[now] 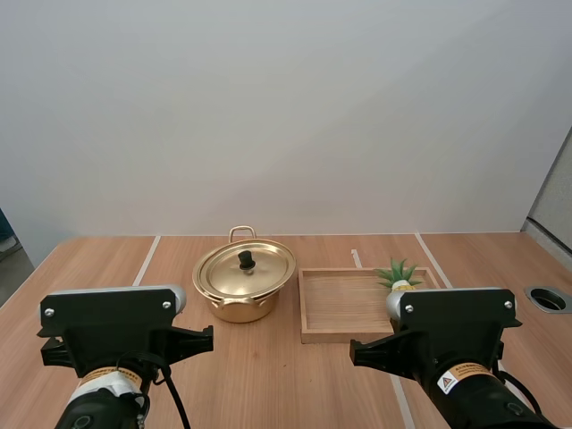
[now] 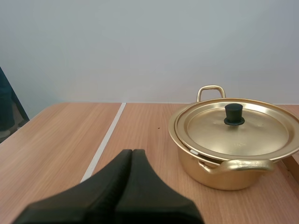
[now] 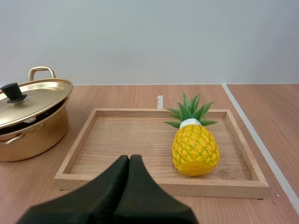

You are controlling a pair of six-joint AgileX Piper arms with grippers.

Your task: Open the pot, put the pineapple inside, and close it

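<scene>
A gold pot (image 1: pixel 243 288) stands mid-table with its lid (image 1: pixel 244 268) on, black knob (image 1: pixel 245 260) upright. The pot (image 2: pixel 233 151) sits ahead of my left gripper (image 2: pixel 132 153), whose fingers lie together as one dark wedge, holding nothing. A yellow pineapple (image 3: pixel 195 148) with green leaves lies in the wooden tray (image 3: pixel 154 179), leaves pointing away. My right gripper (image 3: pixel 129 159) is shut and empty, just short of the tray's near rim. The pineapple's leaves (image 1: pixel 398 273) show above my right arm in the high view.
The wooden tray (image 1: pixel 340 304) lies right of the pot, close to it. White tape lines (image 1: pixel 146 261) run across the table. A round grommet hole (image 1: pixel 547 298) sits at the far right edge. Both arm bases stand at the near edge.
</scene>
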